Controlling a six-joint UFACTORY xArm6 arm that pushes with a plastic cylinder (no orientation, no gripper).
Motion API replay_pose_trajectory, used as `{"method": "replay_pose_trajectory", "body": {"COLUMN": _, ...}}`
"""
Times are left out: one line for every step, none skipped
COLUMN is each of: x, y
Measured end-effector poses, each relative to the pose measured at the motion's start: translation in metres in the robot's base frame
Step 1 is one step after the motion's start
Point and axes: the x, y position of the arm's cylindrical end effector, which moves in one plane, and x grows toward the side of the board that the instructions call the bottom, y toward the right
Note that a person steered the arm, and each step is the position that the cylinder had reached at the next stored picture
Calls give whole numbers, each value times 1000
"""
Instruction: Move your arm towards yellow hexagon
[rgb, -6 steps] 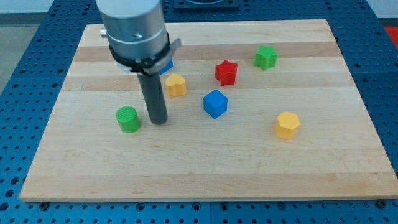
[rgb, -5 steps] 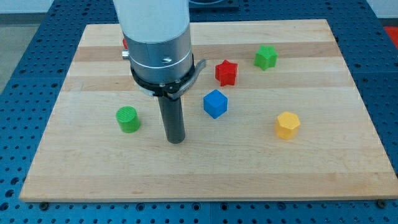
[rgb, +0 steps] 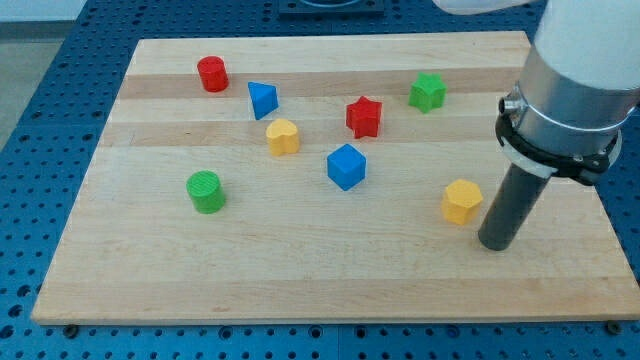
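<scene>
The yellow hexagon lies on the wooden board at the view's right. My tip rests on the board just to the right of and slightly below the hexagon, a small gap apart from it. The dark rod rises from the tip into the grey arm body at the view's upper right.
Other blocks on the board: a red cylinder, a blue triangular block, a second yellow block, a green cylinder, a blue cube, a red star and a green block. The board's right edge is near my tip.
My arm has swept from the board's left-middle, near the green cylinder, across to the right and now stands beside the yellow hexagon. No block has moved.
</scene>
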Motion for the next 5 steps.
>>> {"method": "replay_pose_trajectory", "body": {"x": -22, "y": 23}}
{"method": "replay_pose_trajectory", "body": {"x": -32, "y": 32}}
{"method": "replay_pose_trajectory", "body": {"x": -39, "y": 32}}
{"method": "replay_pose_trajectory", "body": {"x": -48, "y": 32}}
{"method": "replay_pose_trajectory", "body": {"x": -48, "y": 31}}
